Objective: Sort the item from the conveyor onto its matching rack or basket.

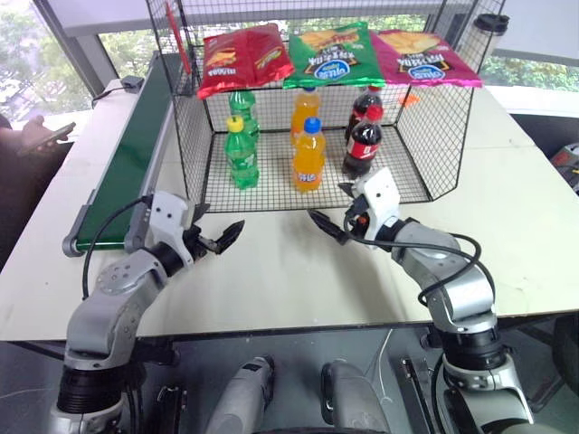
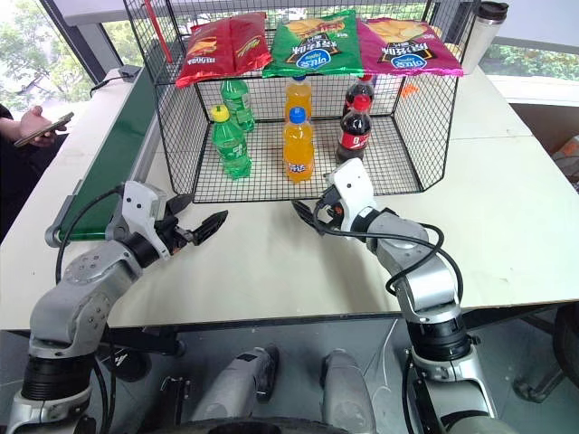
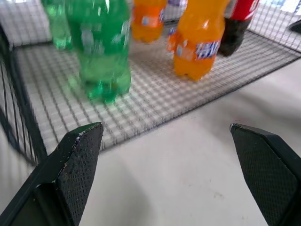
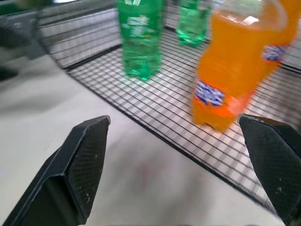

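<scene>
The orange soda bottle, clear plastic with a blue cap and an orange label, stands upright inside the black wire cage, near its front edge. Left gripper and right gripper hover empty, fingers spread wide.

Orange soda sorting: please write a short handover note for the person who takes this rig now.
Left gripper: open, empty, over the table.
Right gripper: open, empty, just before the wire cage.
Front orange soda bottle stands upright on the cage floor, between a green bottle and a cola bottle; a second orange one stands behind.
Conveyor: no bottle on its visible belt.
Done: placement seems finished. Left: probably only pulling the arms back.
</scene>
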You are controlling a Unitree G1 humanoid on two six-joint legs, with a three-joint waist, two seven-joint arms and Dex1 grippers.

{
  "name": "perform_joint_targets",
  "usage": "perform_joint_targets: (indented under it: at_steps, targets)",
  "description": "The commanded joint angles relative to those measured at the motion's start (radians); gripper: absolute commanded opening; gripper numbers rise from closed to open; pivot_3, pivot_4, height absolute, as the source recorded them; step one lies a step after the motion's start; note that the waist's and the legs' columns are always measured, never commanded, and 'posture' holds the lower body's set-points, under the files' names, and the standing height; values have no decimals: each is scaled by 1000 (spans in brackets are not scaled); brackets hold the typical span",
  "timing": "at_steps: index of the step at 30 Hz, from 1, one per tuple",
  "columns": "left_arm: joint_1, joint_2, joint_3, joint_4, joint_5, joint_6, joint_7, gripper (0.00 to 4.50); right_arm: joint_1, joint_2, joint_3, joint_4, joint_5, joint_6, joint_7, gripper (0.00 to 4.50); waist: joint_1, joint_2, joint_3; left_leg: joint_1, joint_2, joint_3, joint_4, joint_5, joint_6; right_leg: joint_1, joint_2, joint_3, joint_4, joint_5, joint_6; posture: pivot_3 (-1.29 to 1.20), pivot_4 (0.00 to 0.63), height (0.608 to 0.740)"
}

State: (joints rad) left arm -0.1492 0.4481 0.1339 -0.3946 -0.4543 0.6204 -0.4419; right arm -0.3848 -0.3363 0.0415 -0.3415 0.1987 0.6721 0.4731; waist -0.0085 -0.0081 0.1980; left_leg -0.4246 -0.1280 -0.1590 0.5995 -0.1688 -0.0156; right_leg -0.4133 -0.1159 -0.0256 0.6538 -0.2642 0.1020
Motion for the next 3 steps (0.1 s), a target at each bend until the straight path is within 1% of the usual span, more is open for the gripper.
perform_joint_targets:
  at_steps: [1,3]
  targets:
    - [1,-9,-6,-26,9,-26,7,4500,9,4,-46,-60,8,-6,-43,4474,-1,0,0,0,0,0,0,0,0,0,0,0,0,0,0,0,150,739]
    - [5,-15,-16,-20,18,-41,0,4500,25,-7,-52,-64,7,-7,-50,4474,-1,0,0,0,0,0,0,0,0,0,0,0,0,0,0,0,150,739]
